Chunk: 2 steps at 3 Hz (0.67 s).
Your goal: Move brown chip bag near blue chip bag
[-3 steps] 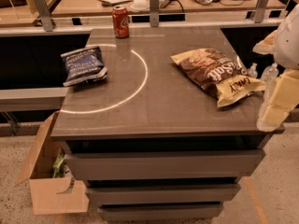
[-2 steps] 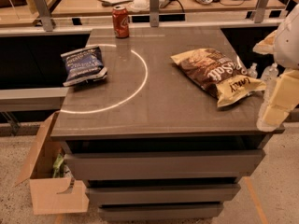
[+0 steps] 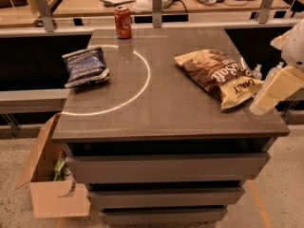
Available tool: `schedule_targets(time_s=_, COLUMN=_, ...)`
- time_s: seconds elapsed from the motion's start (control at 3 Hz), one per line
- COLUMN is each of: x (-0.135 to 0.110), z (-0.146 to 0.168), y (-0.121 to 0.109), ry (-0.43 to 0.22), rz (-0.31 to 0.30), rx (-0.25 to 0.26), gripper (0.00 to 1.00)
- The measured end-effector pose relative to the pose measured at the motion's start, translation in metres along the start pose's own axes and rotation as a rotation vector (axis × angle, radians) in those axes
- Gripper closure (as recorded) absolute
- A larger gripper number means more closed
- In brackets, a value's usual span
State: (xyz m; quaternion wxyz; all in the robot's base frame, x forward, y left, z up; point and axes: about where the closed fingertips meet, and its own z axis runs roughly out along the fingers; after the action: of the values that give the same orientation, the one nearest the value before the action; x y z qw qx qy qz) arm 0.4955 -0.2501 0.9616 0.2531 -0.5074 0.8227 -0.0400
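The brown chip bag (image 3: 219, 75) lies flat on the right side of the dark table top (image 3: 156, 108), its tan-yellow end pointing to the front right. The blue chip bag (image 3: 85, 66) lies on the left side of the table, apart from the brown one by about half the table's width. My gripper (image 3: 267, 100) comes in from the right edge of the view, pale cream, just right of the brown bag's front end and over the table's right edge. It holds nothing that I can see.
A red soda can (image 3: 123, 22) stands at the back of the table. A white arc (image 3: 142, 87) is marked on the top. An open cardboard box (image 3: 50, 184) sits on the floor at the left. Drawers (image 3: 166, 167) face front. Desks stand behind.
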Motion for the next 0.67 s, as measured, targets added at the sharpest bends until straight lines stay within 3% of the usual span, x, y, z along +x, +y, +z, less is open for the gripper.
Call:
schedule_targets(time_s=0.33, x=0.014, z=0.028, y=-0.034, ry=-0.100, rz=0.172, rx=0.052, gripper=0.00)
schedule_targets(time_s=0.67, x=0.021, z=0.050, y=-0.054, ry=-0.217, rz=0.271, rx=0.074, gripper=0.00)
